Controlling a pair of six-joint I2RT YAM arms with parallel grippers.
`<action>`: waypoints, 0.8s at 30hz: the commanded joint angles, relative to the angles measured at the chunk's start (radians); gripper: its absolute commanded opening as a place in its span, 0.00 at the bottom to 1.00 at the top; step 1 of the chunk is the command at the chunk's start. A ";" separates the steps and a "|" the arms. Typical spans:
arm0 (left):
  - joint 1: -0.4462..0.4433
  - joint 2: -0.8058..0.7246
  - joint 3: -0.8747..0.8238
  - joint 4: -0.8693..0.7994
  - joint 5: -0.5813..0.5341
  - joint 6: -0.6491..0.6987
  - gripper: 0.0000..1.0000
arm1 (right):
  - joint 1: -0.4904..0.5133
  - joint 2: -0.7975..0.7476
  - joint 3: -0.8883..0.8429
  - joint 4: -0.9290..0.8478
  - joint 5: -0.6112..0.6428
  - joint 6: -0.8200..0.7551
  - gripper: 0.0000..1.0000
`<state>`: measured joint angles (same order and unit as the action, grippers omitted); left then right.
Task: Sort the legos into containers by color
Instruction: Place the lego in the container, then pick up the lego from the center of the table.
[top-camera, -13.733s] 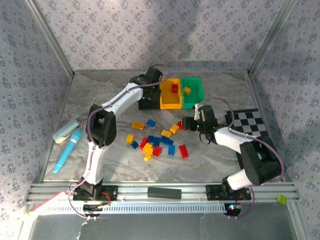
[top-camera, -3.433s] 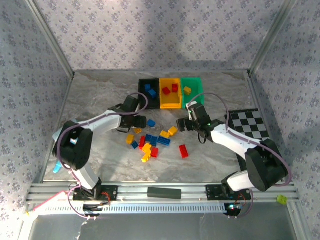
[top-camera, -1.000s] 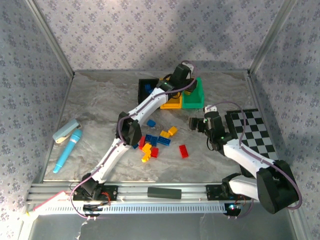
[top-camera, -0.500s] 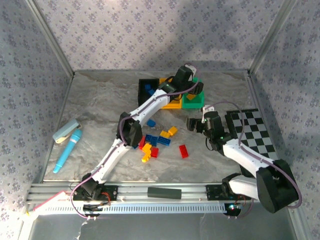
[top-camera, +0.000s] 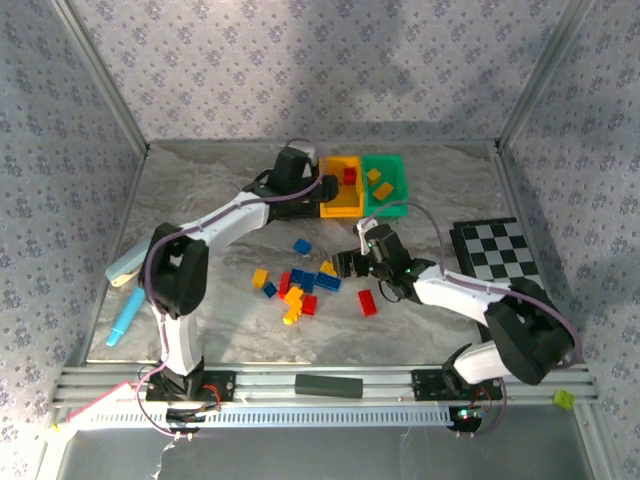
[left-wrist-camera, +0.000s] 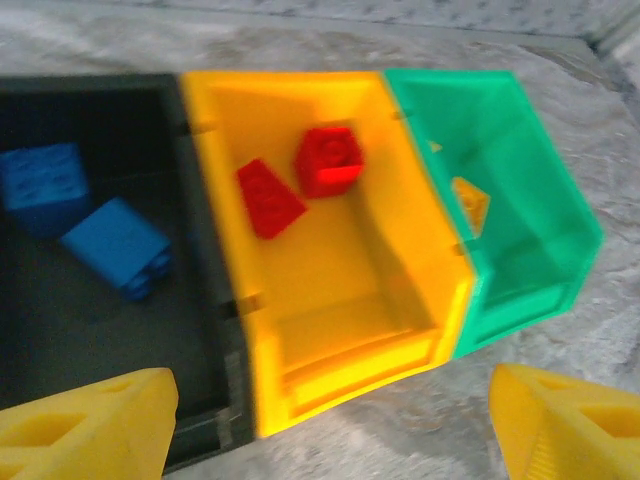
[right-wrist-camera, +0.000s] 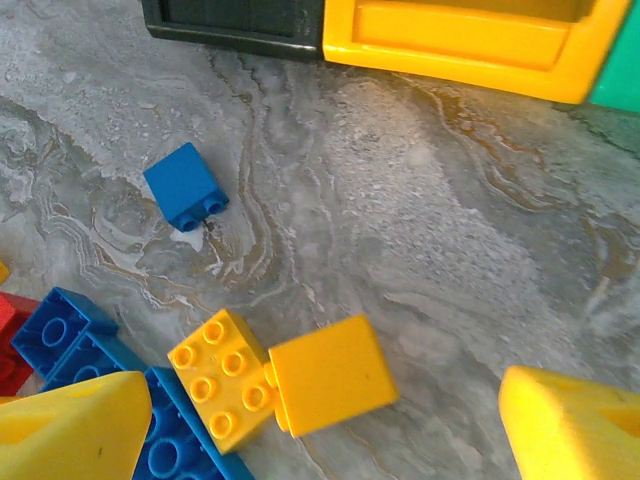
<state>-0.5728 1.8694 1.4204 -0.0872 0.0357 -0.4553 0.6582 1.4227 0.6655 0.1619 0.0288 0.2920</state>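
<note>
Three bins (top-camera: 342, 208) stand side by side at the back of the table (top-camera: 230, 320). The left bin (left-wrist-camera: 60, 330) holds two legos (left-wrist-camera: 115, 245). The middle bin (left-wrist-camera: 350, 330) holds two more, and so does the right bin (left-wrist-camera: 530, 230). In front of the bins, a heap of legos (top-camera: 300, 290) lies in the middle of the table. One lego (top-camera: 302, 246) lies alone between the heap and the bins. A board (top-camera: 497, 250) lies off to the right of the heap. A bar (top-camera: 328, 385) lies at the near edge, in front of it all.

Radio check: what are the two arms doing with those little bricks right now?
Left gripper open, empty, at the bins. Right gripper open above yellow legos. More legos loose on table. No obstacle seen.
</note>
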 joint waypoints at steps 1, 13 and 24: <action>0.010 -0.067 -0.111 0.104 0.032 -0.022 0.81 | -0.006 0.066 0.056 -0.041 -0.009 0.013 0.91; 0.017 -0.231 -0.372 0.149 -0.029 0.070 0.81 | -0.009 0.255 0.176 -0.127 -0.054 0.026 0.80; 0.018 -0.293 -0.468 0.171 -0.055 0.106 0.81 | -0.028 0.275 0.189 -0.160 -0.056 0.014 0.40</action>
<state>-0.5522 1.6154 0.9684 0.0608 -0.0036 -0.3779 0.6350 1.6974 0.8528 0.0360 -0.0254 0.3080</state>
